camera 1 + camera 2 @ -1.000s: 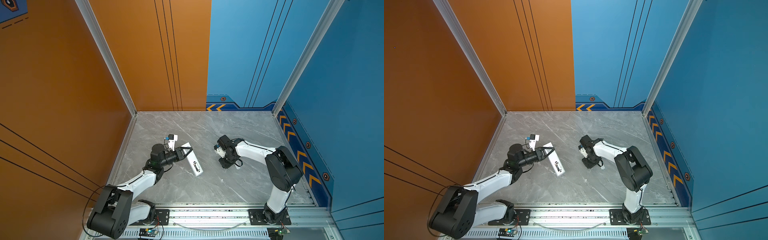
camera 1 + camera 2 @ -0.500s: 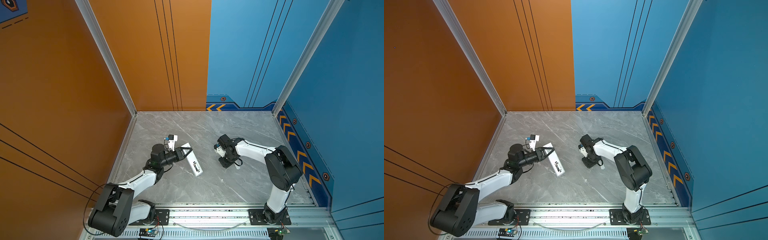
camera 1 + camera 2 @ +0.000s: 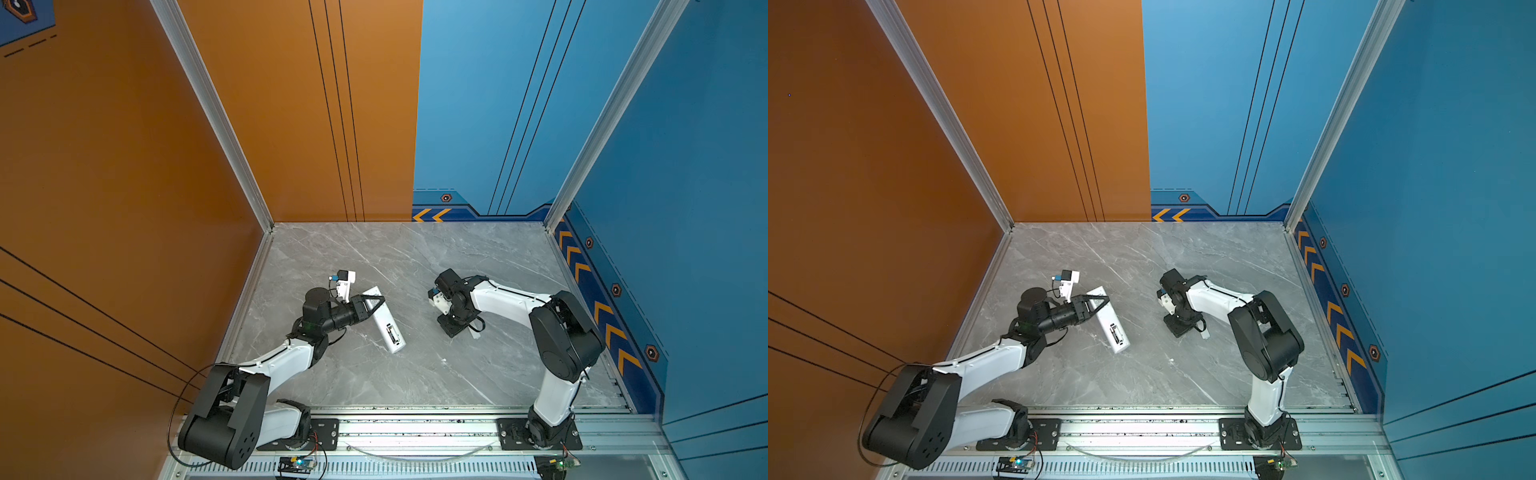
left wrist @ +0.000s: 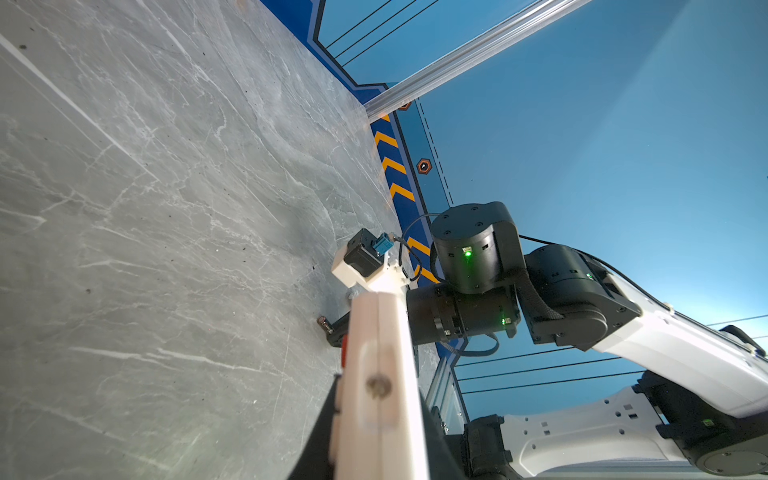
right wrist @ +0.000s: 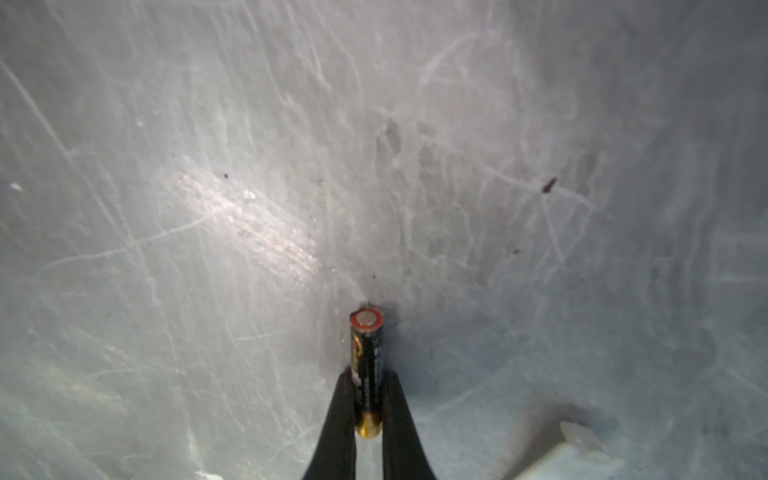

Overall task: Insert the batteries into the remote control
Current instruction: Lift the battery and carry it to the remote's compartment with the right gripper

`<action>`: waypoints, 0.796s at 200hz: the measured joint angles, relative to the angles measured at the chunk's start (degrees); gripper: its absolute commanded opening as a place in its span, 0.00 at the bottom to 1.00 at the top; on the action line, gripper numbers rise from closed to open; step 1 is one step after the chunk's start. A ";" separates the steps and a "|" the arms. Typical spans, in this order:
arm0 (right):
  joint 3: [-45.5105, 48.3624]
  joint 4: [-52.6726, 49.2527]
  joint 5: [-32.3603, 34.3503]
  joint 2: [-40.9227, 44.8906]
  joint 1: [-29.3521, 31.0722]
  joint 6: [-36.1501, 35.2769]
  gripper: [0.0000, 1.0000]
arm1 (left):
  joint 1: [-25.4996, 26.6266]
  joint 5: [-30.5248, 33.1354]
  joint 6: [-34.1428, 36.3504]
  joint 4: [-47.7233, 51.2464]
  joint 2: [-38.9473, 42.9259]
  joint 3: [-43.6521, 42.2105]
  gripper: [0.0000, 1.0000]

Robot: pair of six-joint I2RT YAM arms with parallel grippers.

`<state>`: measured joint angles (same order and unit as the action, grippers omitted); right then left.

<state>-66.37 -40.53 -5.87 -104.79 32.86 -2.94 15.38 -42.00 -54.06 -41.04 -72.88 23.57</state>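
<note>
Clamping one battery (image 5: 366, 357) in right gripper (image 5: 368, 388), shut near its gold end, red-ringed end poking out, down at the tabletop (image 3: 415, 257), right of centre; contact unclear. Holding the remote control (image 3: 384, 318) in left gripper (image 3: 379, 300), clenched at one end, back side up, left of centre. Seeing a small white cover piece (image 5: 575, 440) just beside the right gripper. Can't tell what's in the recess (image 3: 390, 332).
</note>
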 measured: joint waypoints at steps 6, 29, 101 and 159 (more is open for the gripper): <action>0.00 0.00 0.02 0.00 0.00 0.00 0.00 | 0.00 0.00 -0.02 0.00 0.00 0.00 0.00; -0.02 0.00 0.00 0.02 0.09 0.00 0.00 | 0.00 0.00 0.00 0.00 0.00 0.00 0.00; -0.02 -0.59 0.00 3.96 1.68 0.31 0.00 | -0.02 0.26 -0.04 -0.20 0.00 0.00 0.00; -1.73 -3.69 0.02 8.87 4.33 1.81 0.00 | -0.11 1.79 -2.14 -5.01 -1.38 0.00 0.00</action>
<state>-68.10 -44.23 -5.85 -95.92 37.19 -1.13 15.27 -40.21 -56.21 -46.04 -74.26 23.57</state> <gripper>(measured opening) 0.072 0.206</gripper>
